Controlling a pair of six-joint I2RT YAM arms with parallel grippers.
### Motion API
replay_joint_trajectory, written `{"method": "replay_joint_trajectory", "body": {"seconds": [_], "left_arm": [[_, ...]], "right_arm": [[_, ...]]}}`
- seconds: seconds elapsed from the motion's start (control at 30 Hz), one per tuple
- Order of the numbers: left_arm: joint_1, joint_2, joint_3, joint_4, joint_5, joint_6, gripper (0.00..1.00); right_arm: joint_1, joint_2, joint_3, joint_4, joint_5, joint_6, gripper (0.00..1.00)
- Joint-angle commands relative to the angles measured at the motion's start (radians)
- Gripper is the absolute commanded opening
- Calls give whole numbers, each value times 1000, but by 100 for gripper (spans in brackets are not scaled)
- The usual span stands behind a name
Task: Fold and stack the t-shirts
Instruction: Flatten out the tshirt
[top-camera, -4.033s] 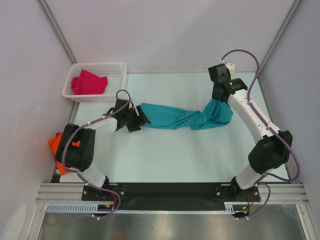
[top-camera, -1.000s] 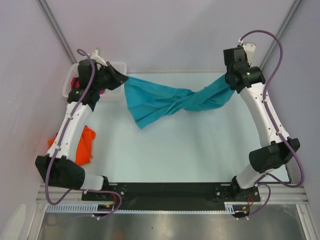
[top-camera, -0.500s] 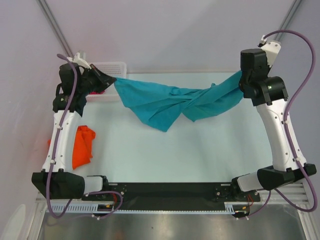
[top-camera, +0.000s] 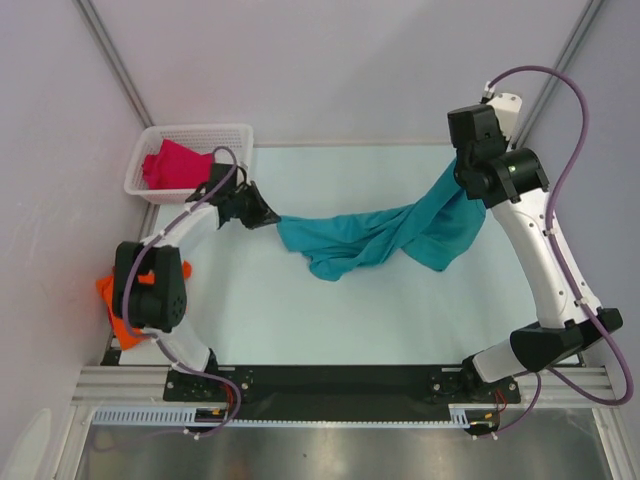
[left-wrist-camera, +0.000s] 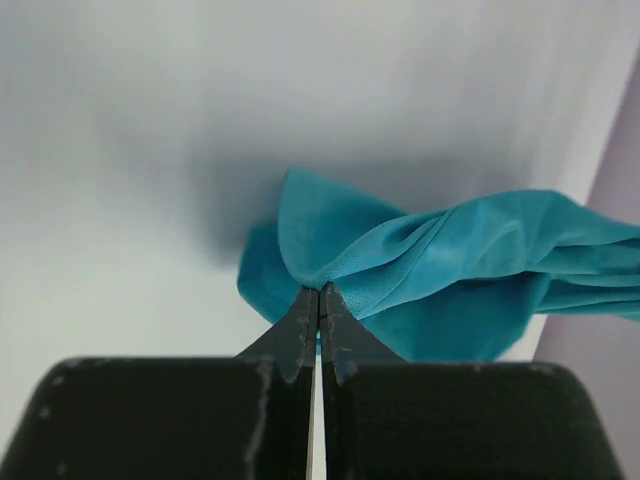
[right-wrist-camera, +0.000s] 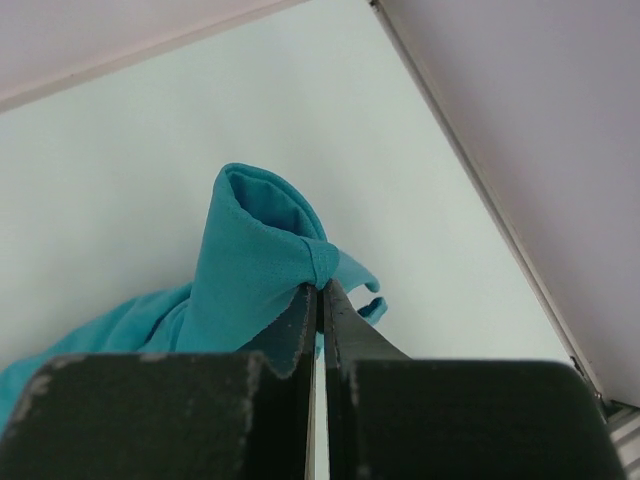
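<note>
Mid-table: teal t-shirt (top-camera: 370, 235) strung left to right, barring the way across. Near side: bare table (top-camera: 330, 320), free passage. Far-left corner: basket (top-camera: 200, 128). Left edge: orange t-shirt (top-camera: 106, 292), apparently overhanging.

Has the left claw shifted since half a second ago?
Yes. The left claw, shut on the teal t-shirt, has moved away from the white basket, going rightward and downward in the top view.
</note>
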Motion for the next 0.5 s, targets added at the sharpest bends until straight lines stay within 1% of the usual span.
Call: {"method": "replay_joint_trajectory", "body": {"seconds": [0.0, 0.07, 0.1, 0.17, 0.2, 0.37, 0.4, 0.47], "left_arm": [[-23, 89, 28, 67, -39, 0, 3], [-26, 101, 44, 67, -42, 7, 15], [-29, 103, 56, 65, -41, 15, 28], [-40, 92, 60, 61, -44, 26, 43], [-58, 72, 59, 56, -47, 44, 52], [-155, -27, -4, 49, -151, 92, 75], [-193, -67, -43, 59, -166, 105, 76], [-235, -104, -93, 108, -215, 116, 80]], "right_arm": [[34, -1, 4, -24, 16, 29, 0], [39, -1, -4, -32, 19, 29, 0], [40, -3, -12, -32, 17, 29, 0], [42, -3, -21, -32, 13, 29, 0], [42, -1, -28, -32, 10, 27, 0], [48, 9, -41, -19, -6, 30, 0], [51, 16, -42, -18, -7, 32, 0], [60, 22, -45, -15, -7, 33, 0]]}}
